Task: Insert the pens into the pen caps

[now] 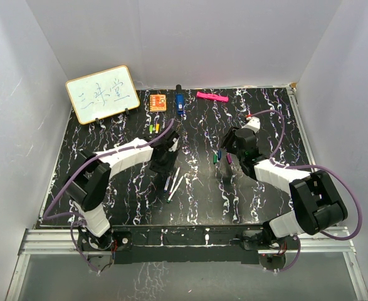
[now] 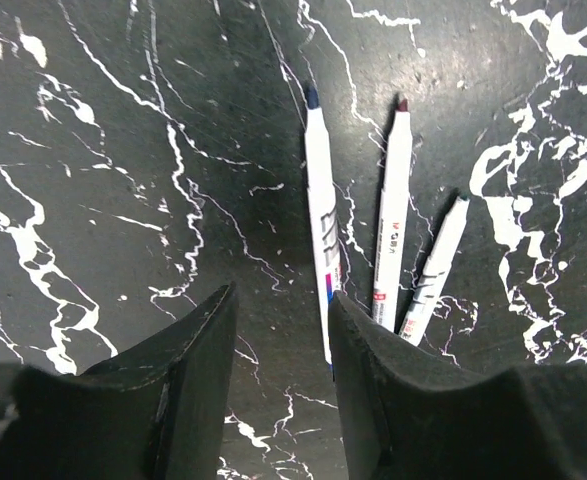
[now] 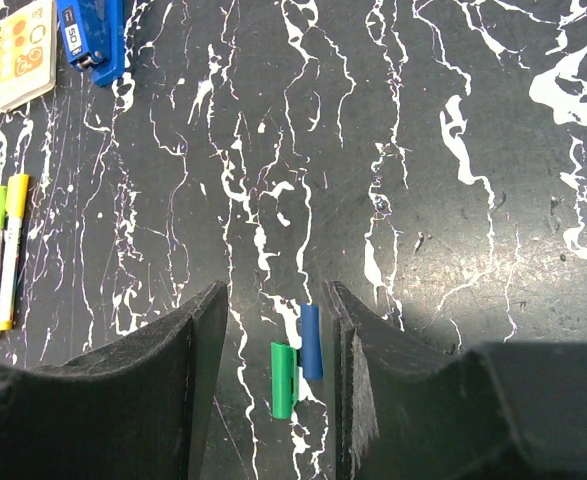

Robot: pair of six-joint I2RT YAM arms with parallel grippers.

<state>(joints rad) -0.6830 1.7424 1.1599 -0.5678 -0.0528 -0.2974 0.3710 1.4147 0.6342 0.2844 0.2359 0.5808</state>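
Note:
Three uncapped white pens lie side by side on the black marbled table (image 1: pixel 196 207): a blue-tipped pen (image 2: pixel 320 215), a dark-red-tipped pen (image 2: pixel 393 215) and a dark-tipped pen (image 2: pixel 435 265); they also show in the top view (image 1: pixel 173 182). My left gripper (image 2: pixel 281 300) is open and empty, just left of them, its right finger over the blue-tipped pen's end. A green cap (image 3: pixel 284 380) and a blue cap (image 3: pixel 311 341) lie touching between the fingers of my open right gripper (image 3: pixel 276 295). A magenta cap (image 1: pixel 229 160) lies nearby.
Two pens with yellow and green caps (image 3: pixel 3 250) lie at the left. An orange notebook (image 1: pixel 158 101), a blue block (image 1: pixel 180 102), a pink bar (image 1: pixel 211 96) and a small whiteboard (image 1: pixel 102 94) stand along the back. White walls enclose the table.

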